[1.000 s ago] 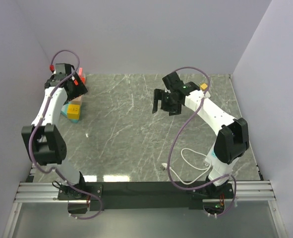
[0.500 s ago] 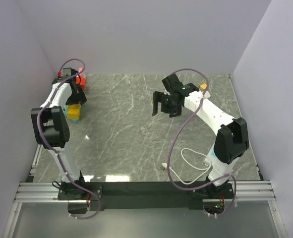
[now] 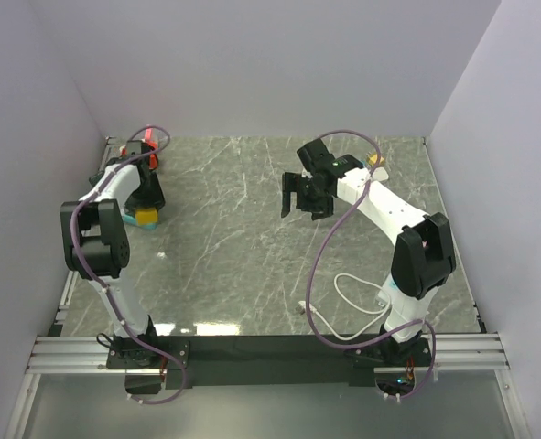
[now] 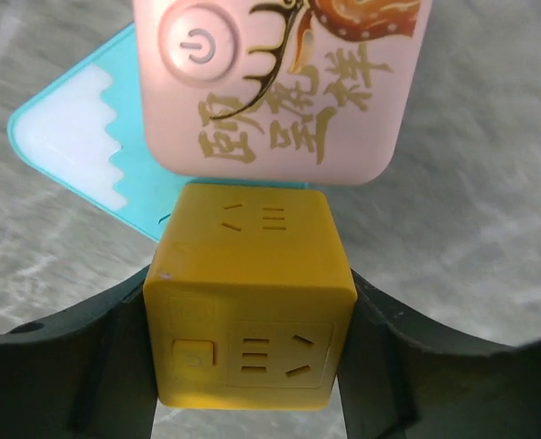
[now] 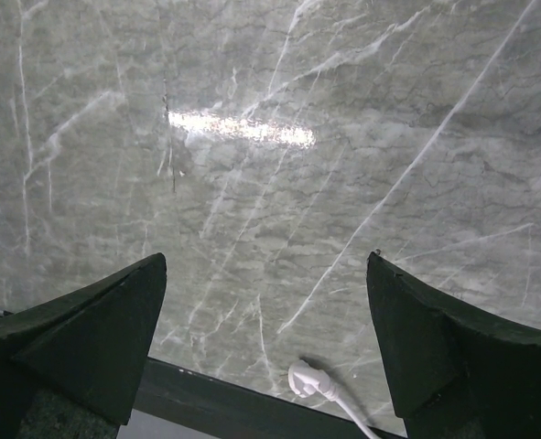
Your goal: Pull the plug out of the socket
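A yellow cube socket (image 4: 249, 311) with slot holes and a small button stands at the table's far left (image 3: 146, 217). My left gripper (image 4: 252, 306) is shut on it, one black finger (image 4: 87, 366) flat against each side. The white plug (image 5: 305, 380) lies loose on the marble near the front edge (image 3: 304, 308). Its white cable (image 3: 348, 293) loops off to the right arm's base. My right gripper (image 3: 305, 197) hangs open above the table's middle with nothing between its fingers (image 5: 87, 338).
A pink cube (image 4: 279, 82) with a power button and gold lettering sits just beyond the yellow one, on a teal and white piece (image 4: 78, 146). Something red-orange (image 3: 148, 146) stands in the back left corner. A black rail (image 5: 206, 389) borders the table's front; walls enclose three sides.
My left gripper has come down from the back left corner onto the yellow socket and closed on its sides. The right arm has hardly moved.
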Robot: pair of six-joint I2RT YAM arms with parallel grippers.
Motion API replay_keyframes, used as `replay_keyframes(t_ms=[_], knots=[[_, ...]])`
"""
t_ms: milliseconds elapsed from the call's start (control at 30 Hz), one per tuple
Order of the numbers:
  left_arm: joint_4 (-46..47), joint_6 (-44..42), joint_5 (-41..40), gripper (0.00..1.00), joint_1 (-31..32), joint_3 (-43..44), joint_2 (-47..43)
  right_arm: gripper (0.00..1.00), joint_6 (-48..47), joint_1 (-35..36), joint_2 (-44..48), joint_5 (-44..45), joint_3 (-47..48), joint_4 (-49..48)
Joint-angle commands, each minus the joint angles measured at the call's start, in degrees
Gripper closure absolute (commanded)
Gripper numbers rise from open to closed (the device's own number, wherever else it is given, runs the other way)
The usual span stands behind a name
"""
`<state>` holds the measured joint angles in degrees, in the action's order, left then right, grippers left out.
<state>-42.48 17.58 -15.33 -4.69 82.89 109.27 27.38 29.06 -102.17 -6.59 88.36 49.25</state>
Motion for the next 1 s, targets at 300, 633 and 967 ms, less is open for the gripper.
replay_keyframes(t_ms=[300,633,967], knots=[[3.1,10.6,23.5,0.97,17.4,-2.6,-8.8,0.04,0.0,-0.5,2.9,3.1,-1.9,-0.6],[15.1,26.9,27.6,0.99,35.4,-6.0,0.1,0.04,0.0,-3.2,5.7,3.5,-5.2,-1.0],[13.5,32.1,27.5,0.97,44.4,0.9,6.5,0.03,-0.9,-5.0,8.3,1.8,-7.3,-1.2]])
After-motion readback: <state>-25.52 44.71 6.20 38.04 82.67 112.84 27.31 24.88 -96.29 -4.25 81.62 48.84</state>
